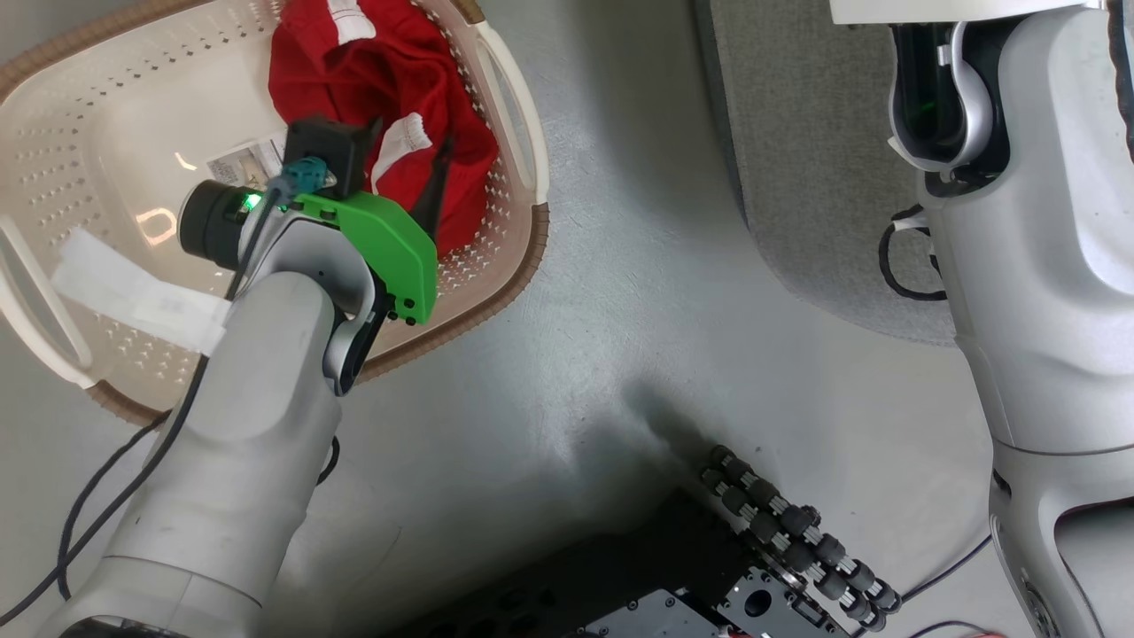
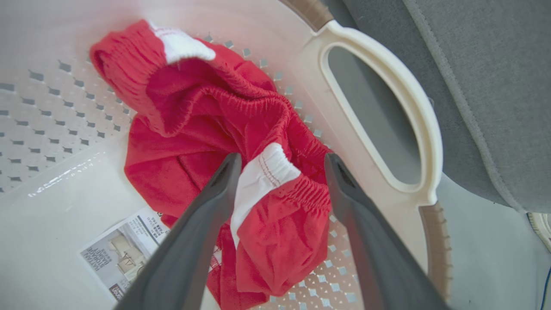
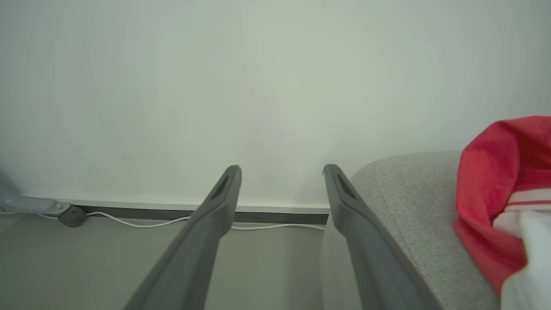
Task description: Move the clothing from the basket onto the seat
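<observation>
Partly done: red garment (image 3: 490,172) on seat (image 3: 409,193), red shorts (image 2: 193,129) left in basket (image 2: 43,107).
Left gripper (image 2: 282,158) is held wide open, fingers straddling the white-trimmed waistband of the shorts, which are heaped at the basket's handle side; nothing is gripped. Right gripper (image 3: 282,170) is open and empty, pointed at the wall beside the seat. Grasp, lift and transfer of the shorts are judged outstanding.

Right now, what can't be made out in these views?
1. Left wrist view: label sticker lies partly under a finger of the left gripper and the clothing; print too small.
2. Head view: basket cut by top and left edges; left forearm covers its near rim.
3. Right wrist view: red fabric by the seat cut by right edge; blurred white patch before it.
</observation>
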Available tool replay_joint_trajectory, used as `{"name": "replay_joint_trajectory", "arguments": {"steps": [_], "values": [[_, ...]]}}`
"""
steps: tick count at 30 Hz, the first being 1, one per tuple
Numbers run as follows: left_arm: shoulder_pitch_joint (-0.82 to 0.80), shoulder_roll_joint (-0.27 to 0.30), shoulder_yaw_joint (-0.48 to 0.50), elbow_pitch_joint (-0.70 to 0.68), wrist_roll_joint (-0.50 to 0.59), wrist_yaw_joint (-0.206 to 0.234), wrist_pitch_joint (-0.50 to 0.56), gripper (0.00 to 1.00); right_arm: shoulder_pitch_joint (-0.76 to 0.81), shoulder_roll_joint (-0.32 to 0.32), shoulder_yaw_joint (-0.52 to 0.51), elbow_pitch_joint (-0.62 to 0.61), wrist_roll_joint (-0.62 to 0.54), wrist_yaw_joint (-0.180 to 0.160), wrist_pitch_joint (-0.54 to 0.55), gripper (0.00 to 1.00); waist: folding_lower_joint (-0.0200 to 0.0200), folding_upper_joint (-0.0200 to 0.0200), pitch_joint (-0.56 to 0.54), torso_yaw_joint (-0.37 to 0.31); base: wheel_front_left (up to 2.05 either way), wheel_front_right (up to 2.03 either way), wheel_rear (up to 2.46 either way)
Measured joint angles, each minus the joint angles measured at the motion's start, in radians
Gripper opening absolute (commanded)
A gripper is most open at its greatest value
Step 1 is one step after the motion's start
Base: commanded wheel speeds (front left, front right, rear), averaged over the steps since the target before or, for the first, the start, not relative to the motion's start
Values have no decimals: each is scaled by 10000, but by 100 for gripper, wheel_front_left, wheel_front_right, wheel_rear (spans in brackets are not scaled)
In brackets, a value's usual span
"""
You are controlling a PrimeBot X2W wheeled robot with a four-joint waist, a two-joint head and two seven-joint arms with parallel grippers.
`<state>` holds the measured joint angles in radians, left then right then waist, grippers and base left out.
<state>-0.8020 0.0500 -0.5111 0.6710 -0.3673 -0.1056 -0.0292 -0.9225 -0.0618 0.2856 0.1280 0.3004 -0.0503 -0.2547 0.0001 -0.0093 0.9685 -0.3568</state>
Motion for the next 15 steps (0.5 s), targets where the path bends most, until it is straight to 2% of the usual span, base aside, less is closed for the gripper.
{"name": "replay_joint_trajectory", "arguments": {"steps": [3, 15], "values": [[-13, 2, -50, -13, -437, 0, -69, 100, -4, 2, 21, 65, 2, -4, -2, 100, 0, 0, 22, -65, 0, 0, 0], [-195, 0, -449, 706, -416, 192, 21, 100, -163, 25, 157, 138, 105, -42, -4, 100, 0, 0, 157, -318, 0, 0, 0]]}}
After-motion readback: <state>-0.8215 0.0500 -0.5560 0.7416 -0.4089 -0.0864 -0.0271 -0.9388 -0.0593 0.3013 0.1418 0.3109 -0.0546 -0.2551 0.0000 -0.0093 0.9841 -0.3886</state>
